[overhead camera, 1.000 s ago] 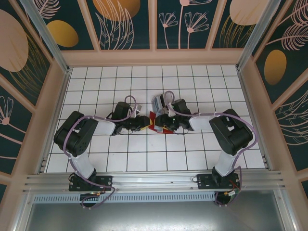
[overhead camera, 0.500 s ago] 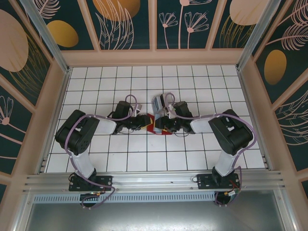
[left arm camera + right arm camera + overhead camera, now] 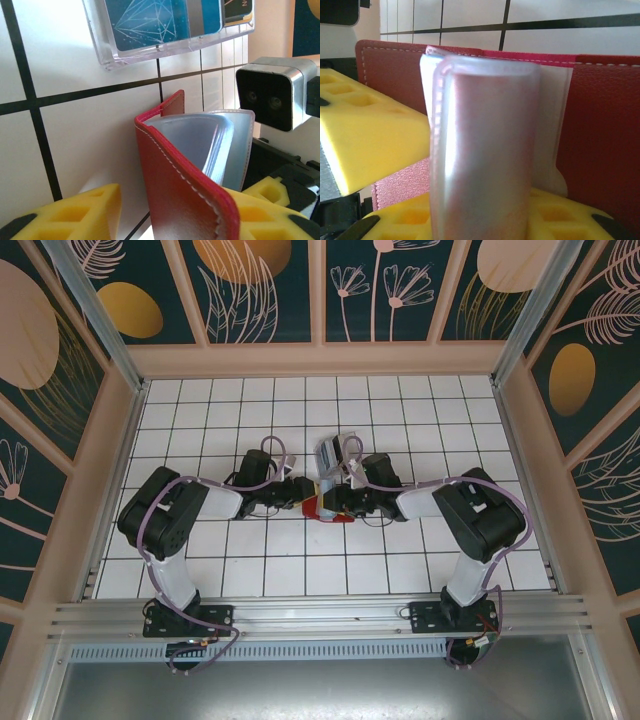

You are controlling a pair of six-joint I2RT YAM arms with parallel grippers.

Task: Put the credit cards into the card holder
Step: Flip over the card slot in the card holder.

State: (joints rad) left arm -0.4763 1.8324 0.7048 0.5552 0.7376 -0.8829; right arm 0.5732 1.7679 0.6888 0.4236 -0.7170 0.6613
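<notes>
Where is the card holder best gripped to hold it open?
Probably the card holder by its red cover, pinched across the thin free edge from the left: it stands upright and stiff, while the clear pockets bow outward and would likely buckle.

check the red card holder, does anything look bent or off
Yes. The card holder stands upright, half open, and its clear pockets bulge out in a rounded hump between the red covers rather than lying flat. The credit cards sit in the clear box beyond it.
</notes>
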